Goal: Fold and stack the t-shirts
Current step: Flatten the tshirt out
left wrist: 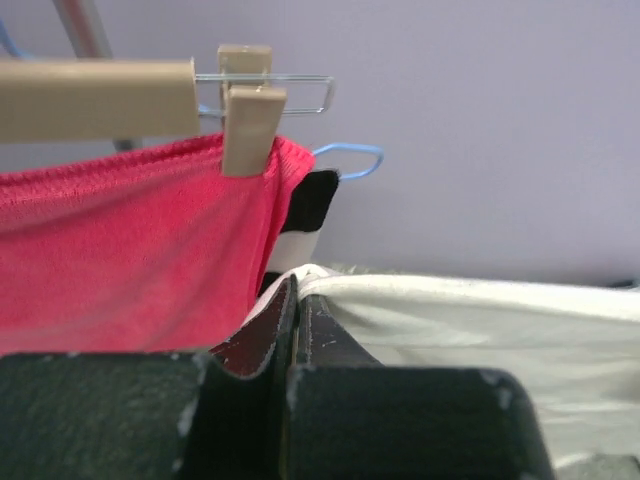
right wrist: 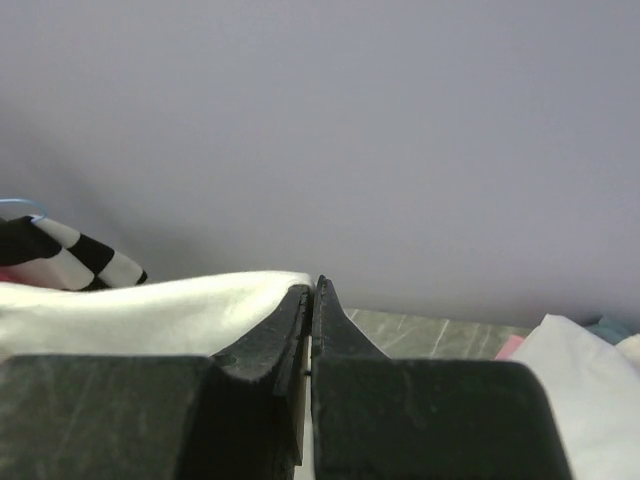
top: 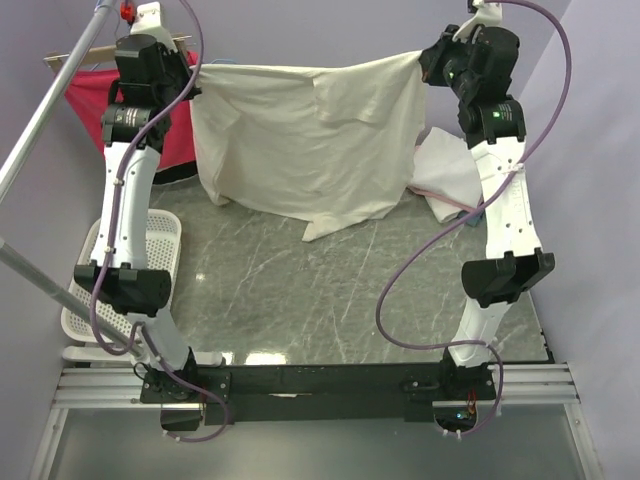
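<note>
Jaws clamped on cream t-shirt (top: 310,140) upper corners.

1. The left arm (top: 128,200) and the right arm (top: 508,205) are built alike: smooth white link shells with rounded edges, set between blocky black joint housings.
2. A purple left cable (top: 97,310) runs along the left arm's white links. A matching right cable (top: 395,300) hangs off the right arm in a wide loop (both end down at the bases).
3. A small green light (top: 497,113) glows on one of the right arm's upper black housings.
4. Both bases are bolted to a black crossbar (top: 320,381), which is fixed to a silver slotted rail (top: 100,385).
5. The left gripper (left wrist: 295,290) and the right gripper (right wrist: 312,290) have matte black, wedge-shaped fingers, scuffed with pale flecks along the edges.
</note>
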Tool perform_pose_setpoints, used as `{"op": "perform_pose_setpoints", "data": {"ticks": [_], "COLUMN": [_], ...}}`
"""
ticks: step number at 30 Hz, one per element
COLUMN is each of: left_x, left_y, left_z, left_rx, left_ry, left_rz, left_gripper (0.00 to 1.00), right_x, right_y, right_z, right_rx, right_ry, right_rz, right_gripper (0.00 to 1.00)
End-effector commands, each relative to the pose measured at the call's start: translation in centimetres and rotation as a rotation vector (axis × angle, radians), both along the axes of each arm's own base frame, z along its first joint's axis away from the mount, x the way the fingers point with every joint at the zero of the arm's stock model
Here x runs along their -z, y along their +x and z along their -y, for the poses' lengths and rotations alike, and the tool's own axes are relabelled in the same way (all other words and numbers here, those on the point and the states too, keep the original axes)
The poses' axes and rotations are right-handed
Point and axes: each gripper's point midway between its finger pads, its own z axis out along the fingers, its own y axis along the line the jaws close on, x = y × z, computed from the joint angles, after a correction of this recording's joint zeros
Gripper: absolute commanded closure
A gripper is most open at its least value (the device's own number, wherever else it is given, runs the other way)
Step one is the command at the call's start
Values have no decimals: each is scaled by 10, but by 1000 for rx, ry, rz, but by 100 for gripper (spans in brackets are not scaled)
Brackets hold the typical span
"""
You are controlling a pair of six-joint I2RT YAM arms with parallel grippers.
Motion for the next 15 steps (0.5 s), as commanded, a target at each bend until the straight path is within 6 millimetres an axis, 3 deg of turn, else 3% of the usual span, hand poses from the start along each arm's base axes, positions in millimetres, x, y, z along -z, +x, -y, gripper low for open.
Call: {"op": "perform_pose_setpoints", "data": {"ticks": [1,3,4,5,6,7,9,10,14,15], "left_x": [-66,-49,-44,-40,-39,-34,-26,-27,-5,9], "left_y": [-34,-38,-47,-52,-59,-72,-87,-100,-138,-148], "left_z": [10,14,15,15,16,19,20,21,33,36], "left_rx": [91,117,123,127,136,153,166,174,261,277], "left_ry": [-7,-5,-8,-14,-20,-36,-47,-54,-78,-87], "left_rz": [215,181,177,171,173,165,130,126,14,-47], "left_gripper": [99,99,99,99,99,99,99,99,99,99], "right_x": [-58,-44,-55,-22,-19,0,8,19,37,46], "right_y": [-21,-25,-43,-39,-46,-63,-85,-107,-157,-168], "right_z": [8,1,1,-1,-3,-2,-5,-6,-13,-18], "right_rx": [-15,-61,-72,-83,-97,-100,-122,-138,-183,-206], "right_ry": [18,2,3,-5,-2,2,23,26,9,3], "right_rz": [161,138,164,92,99,62,64,51,9,-26], "right_gripper": [100,100,100,100,100,100,100,100,100,100]}}
